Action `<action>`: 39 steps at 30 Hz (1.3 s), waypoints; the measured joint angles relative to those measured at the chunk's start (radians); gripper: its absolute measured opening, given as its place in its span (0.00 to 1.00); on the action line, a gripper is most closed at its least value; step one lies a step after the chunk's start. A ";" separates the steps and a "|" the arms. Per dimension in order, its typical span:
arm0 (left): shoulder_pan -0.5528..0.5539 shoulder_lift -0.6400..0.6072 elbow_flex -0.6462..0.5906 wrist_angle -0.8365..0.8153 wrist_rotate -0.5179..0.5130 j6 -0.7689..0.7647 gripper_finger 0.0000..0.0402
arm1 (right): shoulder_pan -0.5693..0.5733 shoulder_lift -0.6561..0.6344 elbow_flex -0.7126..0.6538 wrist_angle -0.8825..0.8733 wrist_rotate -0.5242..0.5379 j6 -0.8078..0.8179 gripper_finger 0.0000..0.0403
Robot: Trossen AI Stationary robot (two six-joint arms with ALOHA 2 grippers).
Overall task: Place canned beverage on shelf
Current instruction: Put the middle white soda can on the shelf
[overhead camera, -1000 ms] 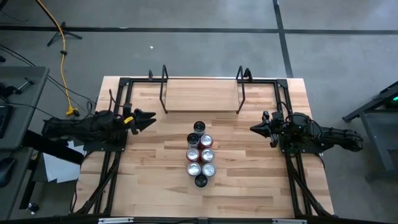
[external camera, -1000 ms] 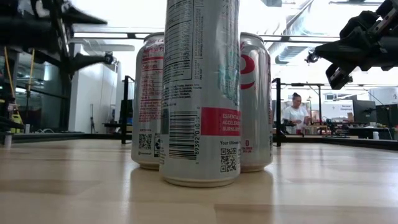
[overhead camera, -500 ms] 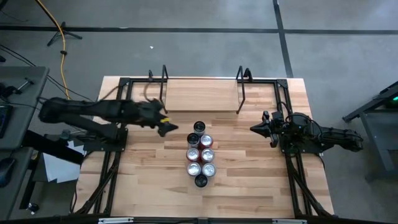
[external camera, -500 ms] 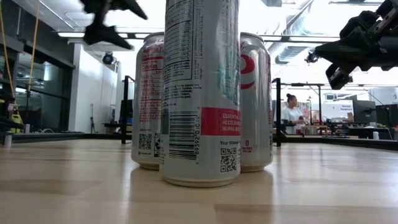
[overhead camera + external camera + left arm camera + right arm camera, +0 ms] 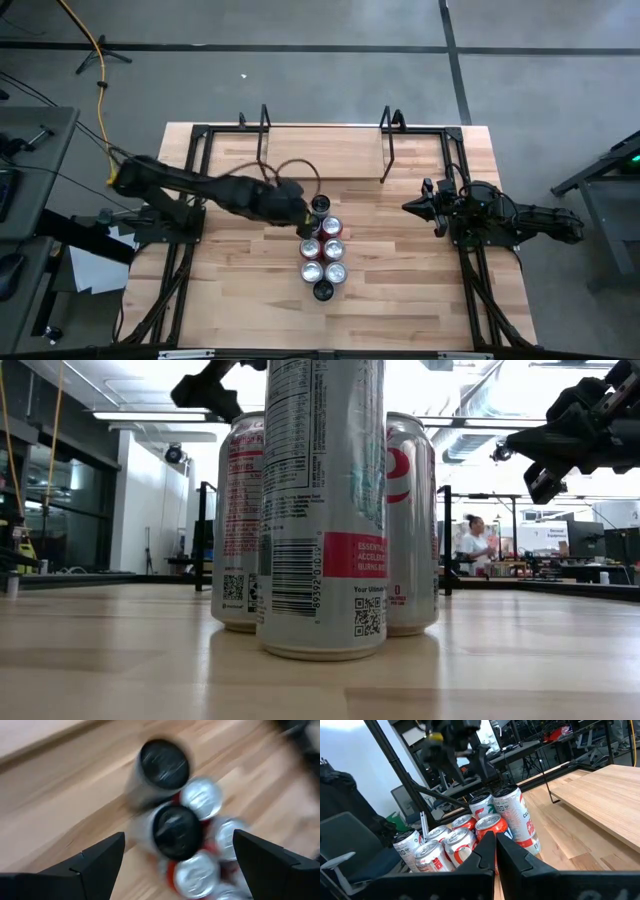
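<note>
Several beverage cans [image 5: 322, 248] stand upright in a tight two-row cluster at the table's middle, with black-topped cans at the far end [image 5: 164, 762] and silver-topped ones in front. They fill the low view [image 5: 322, 510]. My left gripper [image 5: 302, 216] hovers open over the cluster's far left end; in the left wrist view [image 5: 178, 836] its fingers straddle a black-topped can [image 5: 175, 830] from above without touching. The shelf [image 5: 325, 152], a pale plank on black rods, stands at the table's far edge. My right gripper [image 5: 408, 207] is shut and empty, right of the cans.
Black frame rails [image 5: 190, 180] run along the table's left and right sides. Bare wood lies between the cans and the shelf and near the front edge. A person [image 5: 472, 545] sits in the room far behind the table.
My left gripper has swung from the table's left side toward the right, across to the far end of the can cluster, and has tipped to point down over the cans. The cans have kept still.
</note>
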 joint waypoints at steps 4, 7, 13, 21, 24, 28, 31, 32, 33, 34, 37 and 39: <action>-0.012 0.090 0.071 -0.069 -0.013 -0.007 0.83 | 0.000 0.000 0.000 0.000 0.000 0.000 0.00; -0.017 0.122 0.109 -0.061 -0.043 0.016 0.83 | 0.000 0.000 0.000 0.000 0.000 0.000 0.00; -0.017 0.132 0.124 -0.037 -0.068 0.047 0.83 | 0.000 0.000 0.000 0.000 0.000 0.000 0.00; -0.017 0.197 0.124 -0.023 -0.054 0.090 0.83 | 0.000 0.000 0.000 0.000 0.000 0.000 0.00; -0.019 0.234 0.124 -0.029 -0.033 0.091 0.83 | 0.000 0.000 0.000 0.000 0.000 0.000 0.00; -0.022 0.256 0.124 -0.034 -0.034 0.114 0.83 | 0.000 0.000 0.000 0.000 0.000 0.000 0.00; -0.022 0.256 0.124 -0.033 -0.045 0.134 0.83 | 0.000 0.000 0.000 0.000 0.000 0.000 0.00; -0.022 0.256 0.124 -0.035 -0.055 0.134 0.83 | 0.000 0.000 0.000 0.000 0.000 0.000 0.00; -0.022 0.254 0.124 -0.037 -0.066 0.134 0.82 | 0.000 0.000 0.000 0.000 0.000 0.000 0.00; -0.022 0.250 0.124 -0.041 -0.070 0.134 0.81 | 0.000 0.000 0.000 0.000 0.000 0.000 0.00; -0.022 0.243 0.124 -0.043 -0.073 0.135 0.76 | 0.000 0.000 0.000 0.000 0.000 0.000 0.00; -0.022 0.247 0.124 -0.052 -0.069 0.136 0.70 | 0.000 0.000 0.000 0.000 0.000 0.000 0.00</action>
